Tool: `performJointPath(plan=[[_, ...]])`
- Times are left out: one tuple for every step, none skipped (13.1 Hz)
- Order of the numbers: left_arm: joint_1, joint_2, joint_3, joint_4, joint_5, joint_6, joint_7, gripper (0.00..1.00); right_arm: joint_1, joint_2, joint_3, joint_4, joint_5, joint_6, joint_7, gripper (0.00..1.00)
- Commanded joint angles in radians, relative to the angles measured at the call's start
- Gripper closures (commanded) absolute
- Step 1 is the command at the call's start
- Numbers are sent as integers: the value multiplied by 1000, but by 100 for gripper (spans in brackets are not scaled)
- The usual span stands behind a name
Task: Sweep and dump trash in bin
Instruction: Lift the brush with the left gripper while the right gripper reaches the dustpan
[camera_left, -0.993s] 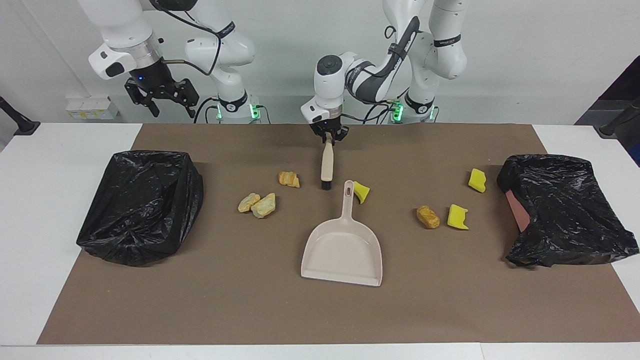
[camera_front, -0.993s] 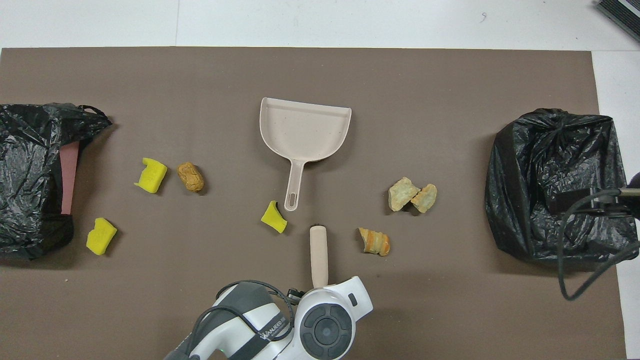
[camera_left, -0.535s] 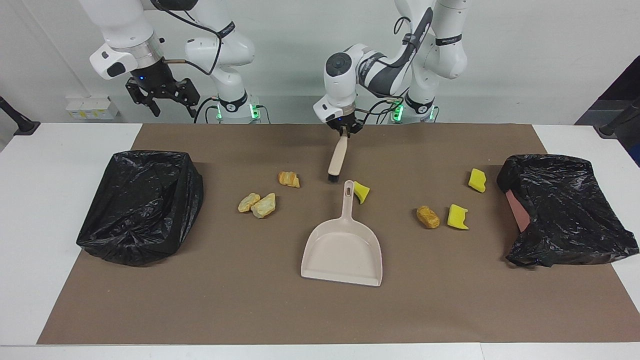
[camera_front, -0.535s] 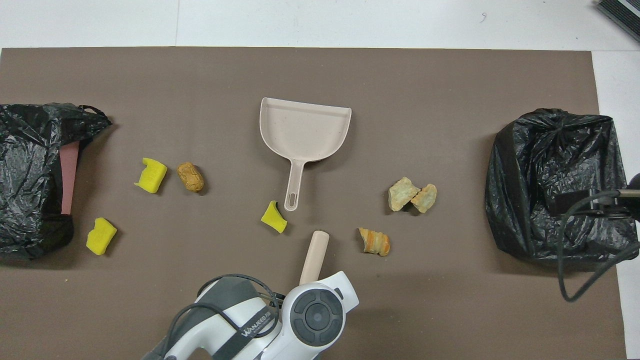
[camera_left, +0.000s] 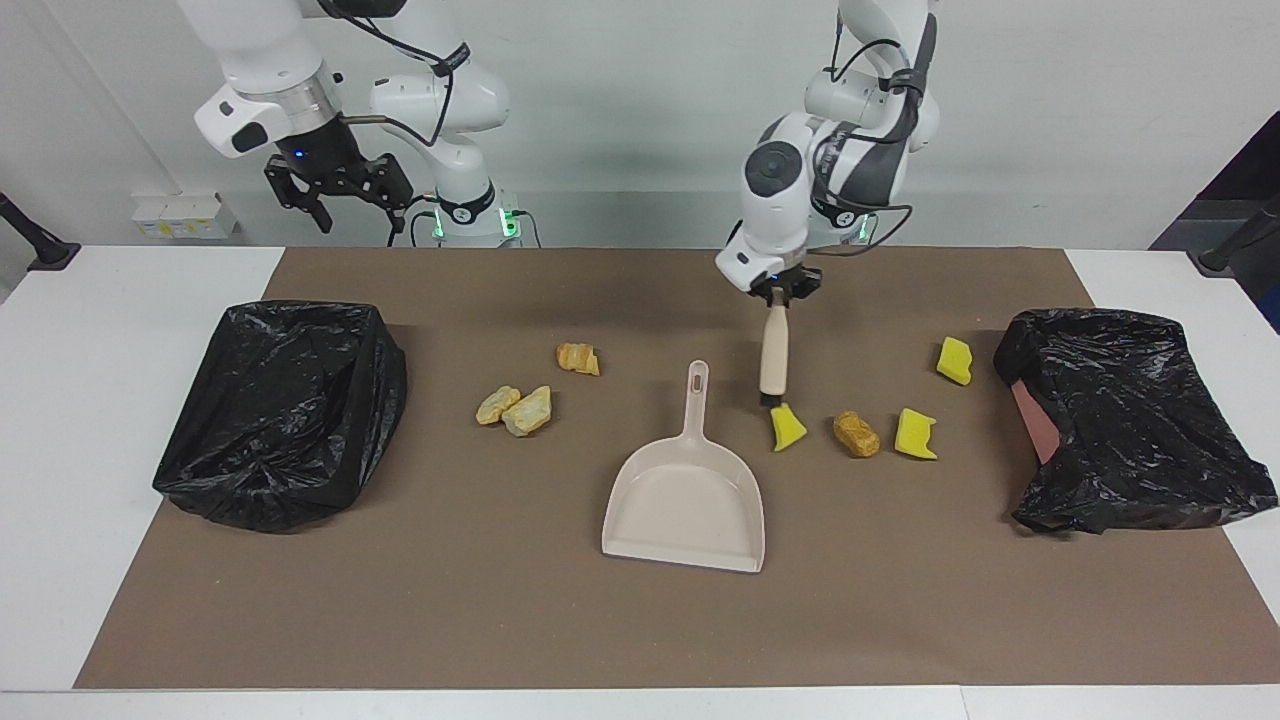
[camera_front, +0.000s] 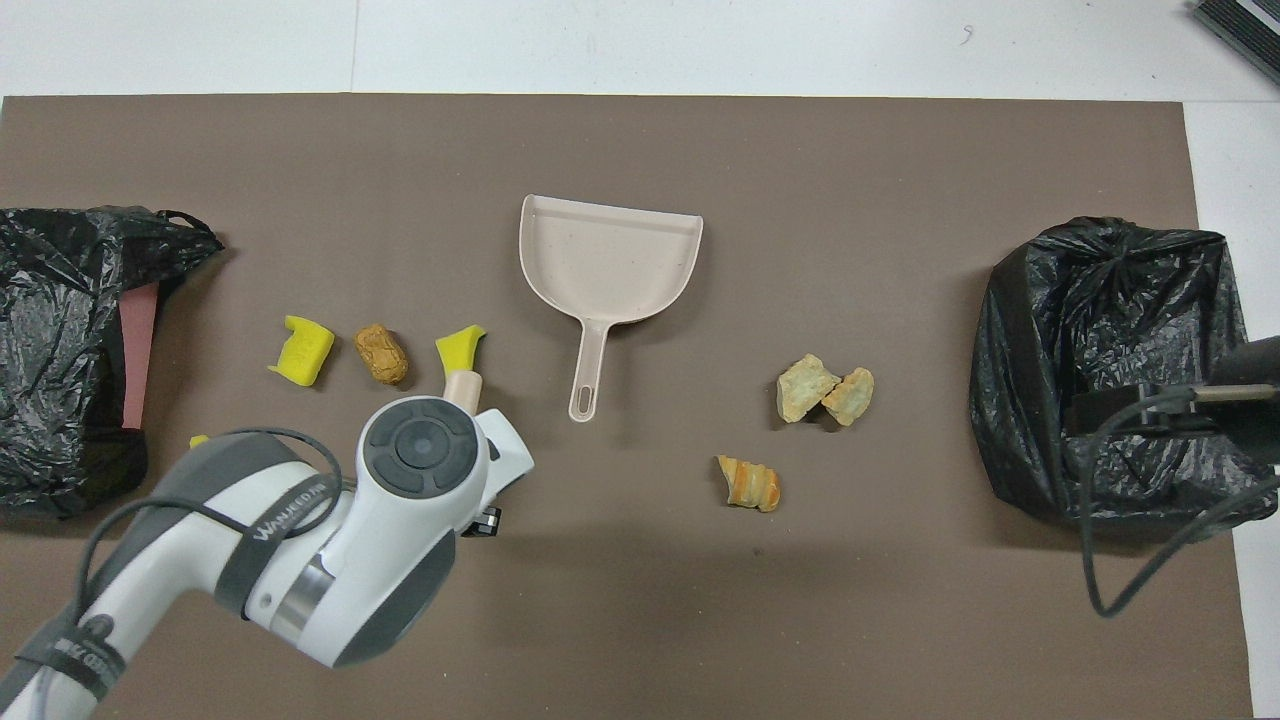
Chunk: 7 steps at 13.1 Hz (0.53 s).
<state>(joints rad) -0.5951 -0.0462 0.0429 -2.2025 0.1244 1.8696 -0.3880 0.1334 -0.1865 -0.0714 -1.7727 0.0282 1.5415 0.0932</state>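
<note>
My left gripper (camera_left: 778, 296) is shut on the top of the beige brush (camera_left: 772, 358), which slants down with its bristles on the mat. A yellow sponge piece (camera_left: 787, 428) (camera_front: 460, 348) lies against the bristles, away from the dustpan (camera_left: 690, 505) (camera_front: 610, 260) handle. Other trash lies toward the left arm's end: an orange lump (camera_left: 856, 434), and two yellow sponges (camera_left: 915, 434) (camera_left: 955, 360). Three bread-like lumps (camera_left: 577, 358) (camera_left: 497, 404) (camera_left: 530, 411) lie toward the right arm's end. My right gripper (camera_left: 335, 195) hangs open and empty in the air, waiting.
A black-bagged bin (camera_left: 285, 410) sits at the right arm's end of the brown mat (camera_left: 500, 600), and a second one (camera_left: 1130, 420) at the left arm's end. In the overhead view my left arm (camera_front: 300, 540) covers most of one sponge.
My left gripper has carried the brush toward the left arm's end and pushed the sponge piece from beside the dustpan handle toward the orange lump. The right gripper has barely shifted.
</note>
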Motion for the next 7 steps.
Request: performJointPath(plan=[[125,14,-12,87,35,-30,12,100,87,5,8,-40,21,69,88,0],[177,6,-12,113,35,-33,17,100,118,30,8,-40,21,96,108,0],[229,0,-12,131,35,-38,37,100,149,60,8,-39,21,133,127,0],[274,0,-12,138,35,-52,43,100,178,90,8,-39,21,156,166,0],[325,-1,-12,129,35,-55,46,100,211,126,8,-39,19,198,237,0],[378,-7,-12,118,35,-67,58,100,244,154,8,-34,19,231,303,0],[417,-24,-9,94,37,-81,92,100,286,188,8,-25,21,255,372,0]])
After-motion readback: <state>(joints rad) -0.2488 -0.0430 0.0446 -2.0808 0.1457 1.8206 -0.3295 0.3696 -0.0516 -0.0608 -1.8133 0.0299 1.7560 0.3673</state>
